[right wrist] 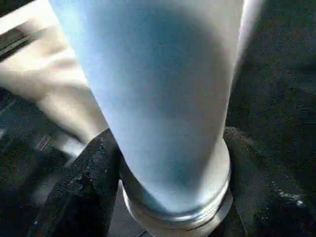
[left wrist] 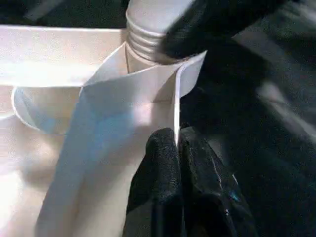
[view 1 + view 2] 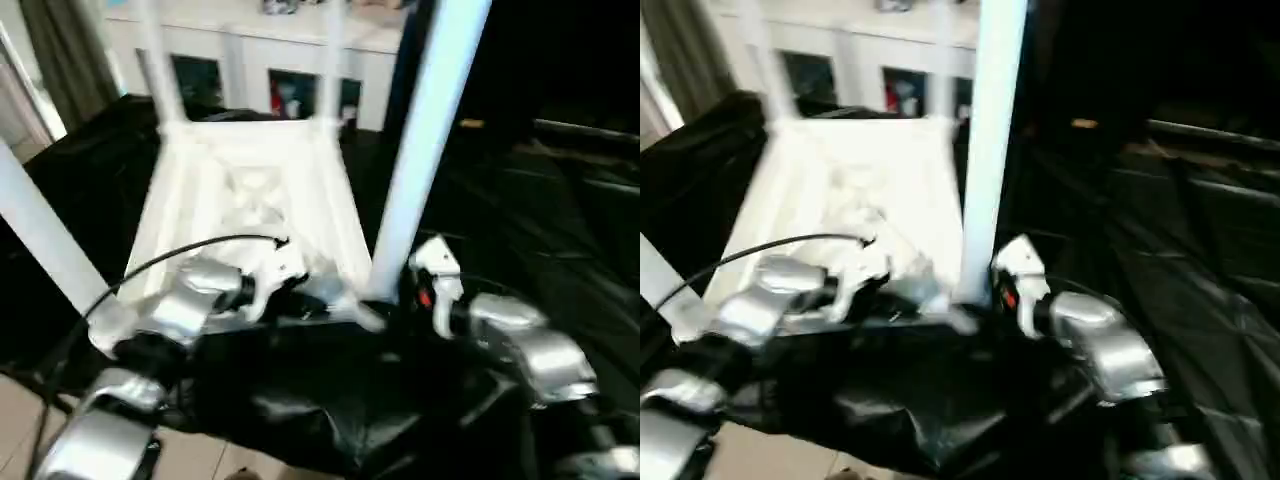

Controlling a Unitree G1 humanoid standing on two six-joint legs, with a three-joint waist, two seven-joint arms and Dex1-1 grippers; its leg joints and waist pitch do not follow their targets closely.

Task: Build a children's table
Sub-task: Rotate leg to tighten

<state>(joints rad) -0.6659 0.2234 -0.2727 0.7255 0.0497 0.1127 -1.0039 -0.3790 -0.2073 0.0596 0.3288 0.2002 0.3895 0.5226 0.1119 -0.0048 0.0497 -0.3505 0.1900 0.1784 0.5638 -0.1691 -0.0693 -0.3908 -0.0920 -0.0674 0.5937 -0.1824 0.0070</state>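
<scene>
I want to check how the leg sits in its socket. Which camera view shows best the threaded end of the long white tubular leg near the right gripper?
The right wrist view: the long white tubular leg shows its threaded collar between the right gripper fingers. The left wrist view shows the threads above the white plastic corner socket. The eye views show the leg's length.

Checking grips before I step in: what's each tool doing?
Left tool: shut on the tabletop's edge.
Right tool: fingers around the near right leg, at its base.
</scene>
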